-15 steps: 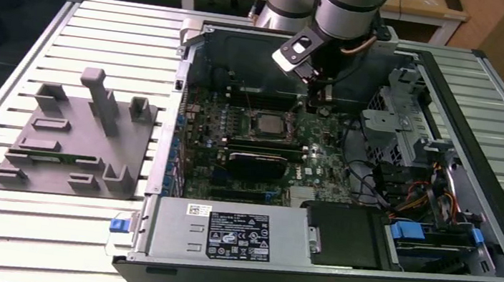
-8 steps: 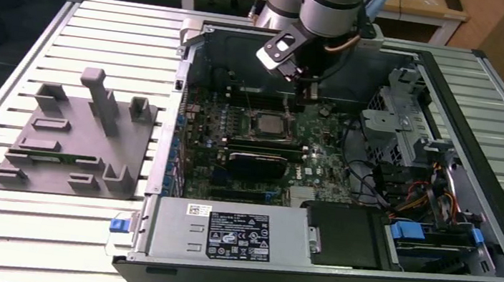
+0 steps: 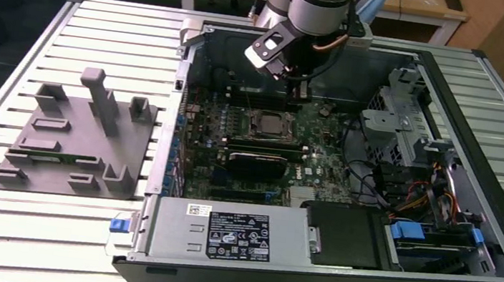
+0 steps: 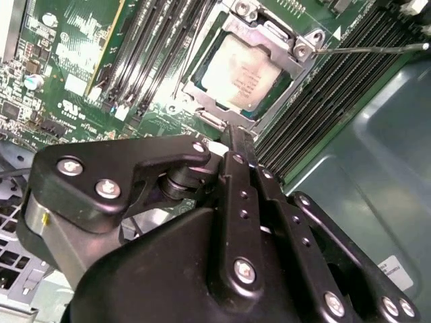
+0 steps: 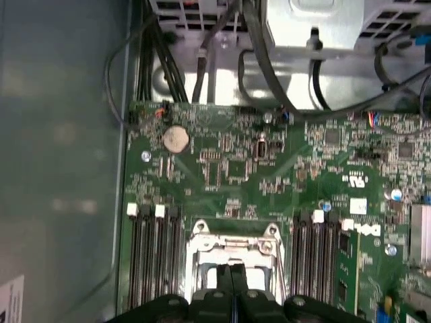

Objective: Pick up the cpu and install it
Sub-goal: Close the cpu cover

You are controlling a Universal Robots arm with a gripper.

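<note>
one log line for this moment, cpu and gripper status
cpu: lying in socket frame | gripper: shut, empty, just off the frame's edge | hold: none

socket frame (image 5: 232, 247): partly behind pincer (image 5: 232, 270) | cpu (image 3: 268, 123): too small for detail, exterior view

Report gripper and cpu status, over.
Empty gripper shut, hanging above socket frame. The cpu seated inside it, silver top showing. Nothing between gripper and cpu.
</note>
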